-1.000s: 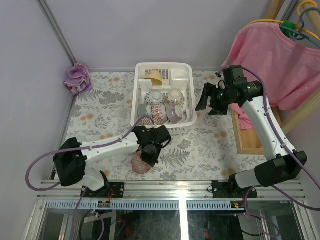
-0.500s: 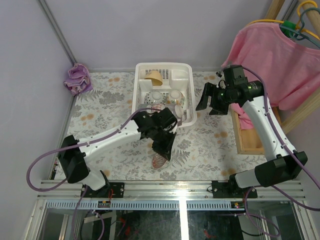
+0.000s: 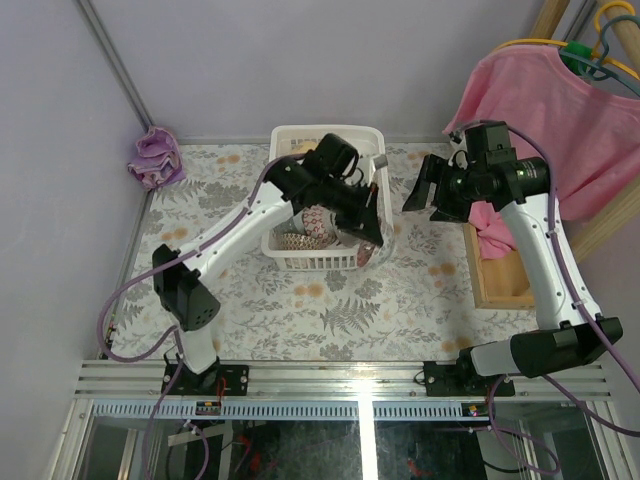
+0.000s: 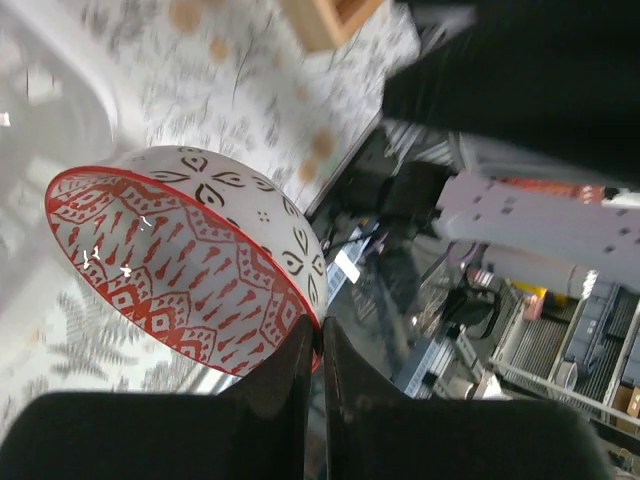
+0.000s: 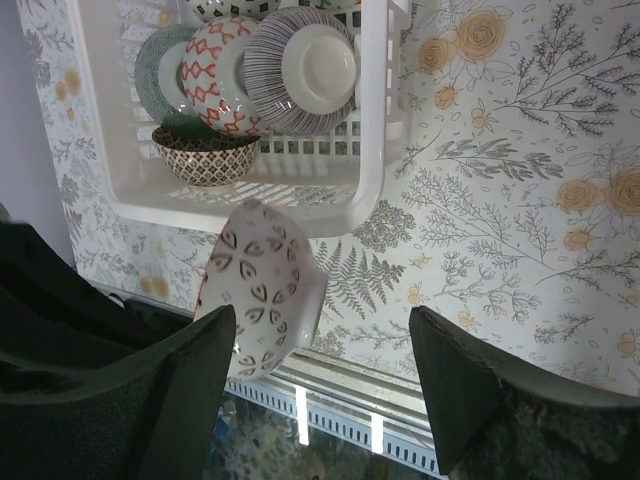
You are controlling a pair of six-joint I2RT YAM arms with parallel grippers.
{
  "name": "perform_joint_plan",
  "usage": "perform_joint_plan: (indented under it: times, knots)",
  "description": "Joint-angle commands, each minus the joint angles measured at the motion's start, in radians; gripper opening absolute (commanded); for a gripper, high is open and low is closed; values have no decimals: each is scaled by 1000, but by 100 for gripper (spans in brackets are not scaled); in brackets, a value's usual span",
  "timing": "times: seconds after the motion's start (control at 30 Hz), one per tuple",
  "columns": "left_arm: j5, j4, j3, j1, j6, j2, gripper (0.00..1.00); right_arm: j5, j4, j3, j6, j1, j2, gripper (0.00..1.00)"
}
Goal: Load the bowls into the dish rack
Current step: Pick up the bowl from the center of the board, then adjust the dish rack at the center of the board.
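One floral table (image 3: 400,300), white dish rack (image 3: 276,238) at far centre. Over its near right corner, left gripper (image 3: 368,236), fingers (image 4: 285,378) pressed together on the rim of red-patterned bowl (image 4: 180,270); holds it tilted in the air, just outside the near wall. Right of the rack, right gripper (image 3: 428,196) spread wide, gripping nothing. Inside the rack: striped bowl (image 5: 305,65) and red-diamond bowl (image 5: 212,62) side by side, dark-patterned bowl (image 5: 205,158) by the near wall.

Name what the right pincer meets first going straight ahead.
Probably the red-and-white bowl that the left pincer holds by a corner of the dish rack; depth is unclear, so it might miss.
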Motion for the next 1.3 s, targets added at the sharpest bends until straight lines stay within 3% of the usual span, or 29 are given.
perform_joint_plan:
  times: [0.0, 0.1, 0.3, 0.47, 0.87, 1.27]
  knots:
    - [201, 190, 122, 74, -118, 65, 0, -8, -57, 43, -22, -11, -29, 77]
    - [249, 333, 134, 132, -196, 108, 0, -8, -61, 53, -25, -12, -25, 77]
    - [354, 606, 17, 220, -366, 127, 0, 3, -69, 47, -33, -17, -31, 77]
    - [342, 1030, -167, 282, -629, 116, 0, -5, -63, 34, -31, -20, -27, 77]
    - [156, 1275, -209, 319, -748, 263, 0, -10, -52, 36, -34, -21, -6, 77]
    - [184, 1469, -253, 373, -843, 328, 0, 26, 30, 137, -25, -20, 147, 77]
